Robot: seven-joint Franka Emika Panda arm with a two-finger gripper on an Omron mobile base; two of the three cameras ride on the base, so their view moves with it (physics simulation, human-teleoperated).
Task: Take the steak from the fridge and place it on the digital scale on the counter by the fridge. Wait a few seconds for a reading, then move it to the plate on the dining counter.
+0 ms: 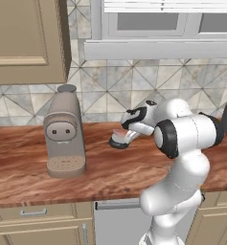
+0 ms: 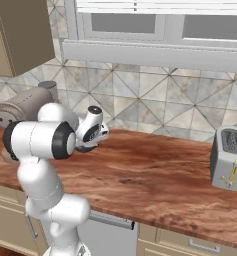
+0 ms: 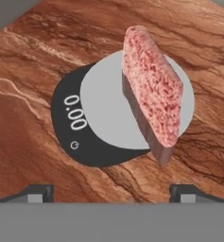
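One steak (image 3: 151,90) on the digital scale (image 3: 104,113), beyond the open tool (image 3: 112,193) tips.

We see the steak (image 3: 151,90) on the digital scale (image 3: 104,118), which sits on the tabletop (image 1: 33,153). The coffee machine (image 1: 63,136) stands to the scale's left, and the toaster (image 2: 229,157) stands well apart at the right, before the tiled wall (image 2: 155,105).
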